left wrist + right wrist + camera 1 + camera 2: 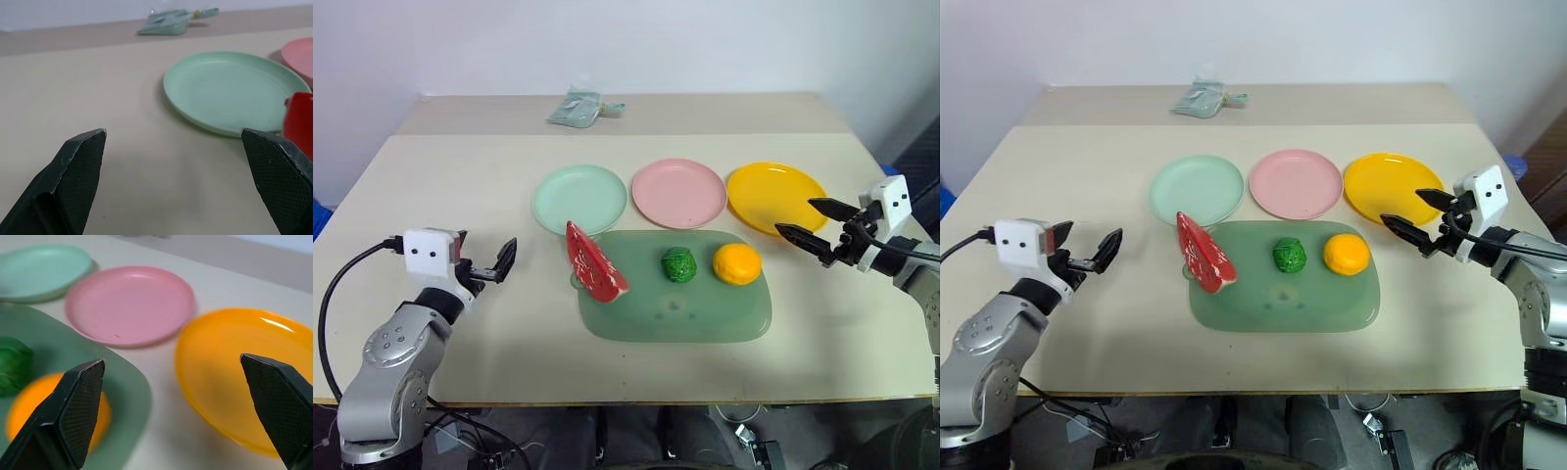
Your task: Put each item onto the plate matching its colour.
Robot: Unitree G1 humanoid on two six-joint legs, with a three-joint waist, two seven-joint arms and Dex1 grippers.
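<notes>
A red watermelon wedge [595, 262] stands at the left edge of a translucent green mat [675, 311]. On the mat, to its right, lie a bumpy dark-green ball [678, 264] and a round orange fruit [736, 263]. Behind the mat sit three bare plates in a row: mint green [579, 198], pink [678, 192] and yellow [775, 196]. My left gripper [494, 262] hovers open, left of the wedge and apart from it. Open and holding nothing, my right gripper [796, 216] hangs over the yellow plate's near right rim, right of the orange fruit.
A crumpled teal packet [578, 106] lies on the far part of the beige table [460, 186]. A black cable [333, 294] loops off my left arm near the table's front left edge.
</notes>
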